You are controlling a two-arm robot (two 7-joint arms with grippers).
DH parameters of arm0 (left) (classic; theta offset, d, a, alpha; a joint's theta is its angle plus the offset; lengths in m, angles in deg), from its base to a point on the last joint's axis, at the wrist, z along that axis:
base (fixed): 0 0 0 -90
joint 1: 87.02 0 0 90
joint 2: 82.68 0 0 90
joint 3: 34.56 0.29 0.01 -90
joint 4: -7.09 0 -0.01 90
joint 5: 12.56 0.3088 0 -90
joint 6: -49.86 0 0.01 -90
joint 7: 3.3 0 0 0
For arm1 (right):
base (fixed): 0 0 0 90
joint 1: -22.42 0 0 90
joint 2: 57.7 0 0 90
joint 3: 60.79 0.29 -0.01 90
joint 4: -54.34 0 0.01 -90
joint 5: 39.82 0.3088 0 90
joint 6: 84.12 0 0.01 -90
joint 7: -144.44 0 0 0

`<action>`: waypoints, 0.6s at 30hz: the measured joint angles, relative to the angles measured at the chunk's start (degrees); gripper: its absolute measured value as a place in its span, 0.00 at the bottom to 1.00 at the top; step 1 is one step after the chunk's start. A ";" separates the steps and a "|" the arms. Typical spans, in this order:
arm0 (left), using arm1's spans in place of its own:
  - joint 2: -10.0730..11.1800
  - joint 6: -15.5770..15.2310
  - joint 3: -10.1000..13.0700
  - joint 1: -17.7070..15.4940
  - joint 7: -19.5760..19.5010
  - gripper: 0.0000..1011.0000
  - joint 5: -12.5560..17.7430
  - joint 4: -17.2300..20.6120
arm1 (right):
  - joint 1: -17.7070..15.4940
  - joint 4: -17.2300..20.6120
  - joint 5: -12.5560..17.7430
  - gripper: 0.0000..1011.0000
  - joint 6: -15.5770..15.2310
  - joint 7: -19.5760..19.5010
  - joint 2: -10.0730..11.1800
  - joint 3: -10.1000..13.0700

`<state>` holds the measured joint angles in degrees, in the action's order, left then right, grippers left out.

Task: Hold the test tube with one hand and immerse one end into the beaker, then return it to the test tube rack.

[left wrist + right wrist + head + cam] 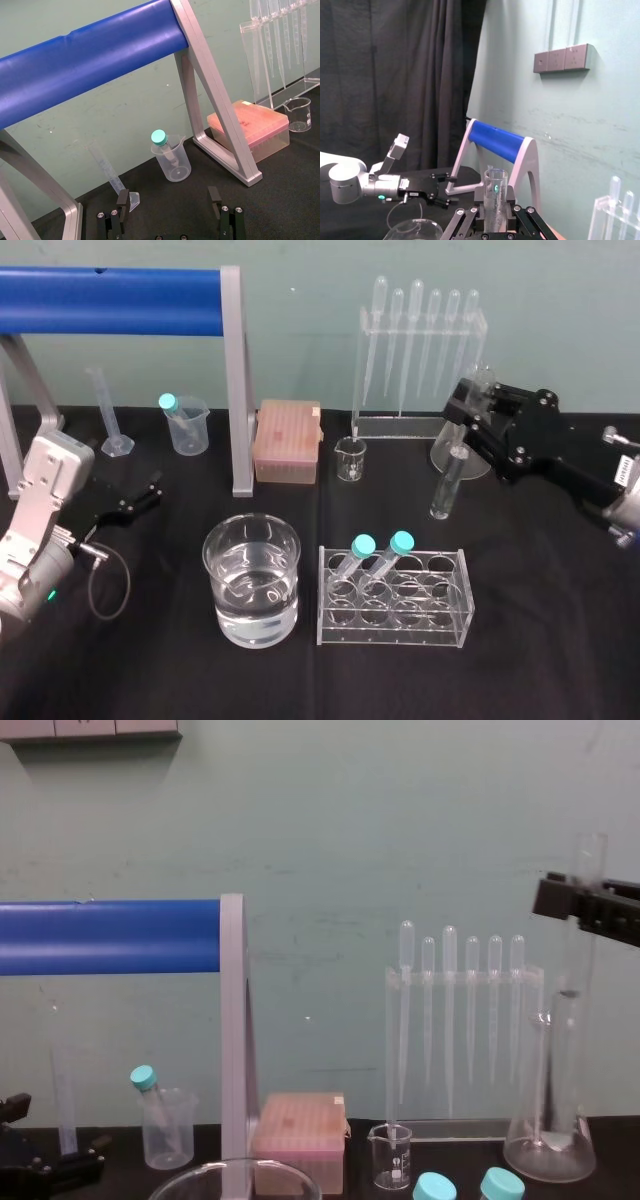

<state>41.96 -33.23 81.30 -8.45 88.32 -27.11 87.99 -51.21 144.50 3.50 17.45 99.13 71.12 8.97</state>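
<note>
Head view shows the right end effector (466,426) clamped on the upright test tube (446,487) at the far right, well apart from the beaker (208,558), so only the return to the test tube rack (395,637) looks undone; the left end effector (150,490) sits at the left, fingers apart.

On the worktop (550,640) the beaker (252,580) stands front centre, with the rack (395,595) just right of it. Behind the rack and farther right, the test tube (447,485) is upright in the right gripper's (466,422) jaws, before the pipette stand (418,360). The left gripper (140,498) is far left.
</note>
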 joint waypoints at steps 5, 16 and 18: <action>0.00 0.00 0.00 0.00 0.00 0.99 0.00 0.00 | -3.29 2.51 0.17 0.22 -1.02 -1.78 1.74 1.83; 0.00 0.00 0.00 0.00 0.00 0.99 0.00 0.00 | -6.99 4.40 0.26 0.22 -3.04 -3.53 2.94 3.58; 0.00 0.00 0.00 0.00 0.00 0.99 0.00 0.00 | -7.04 4.23 0.24 0.22 -3.45 -3.53 2.81 3.46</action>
<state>41.96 -33.23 81.30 -8.45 88.32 -27.11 87.99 -58.26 148.73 3.74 14.00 95.60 73.93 12.44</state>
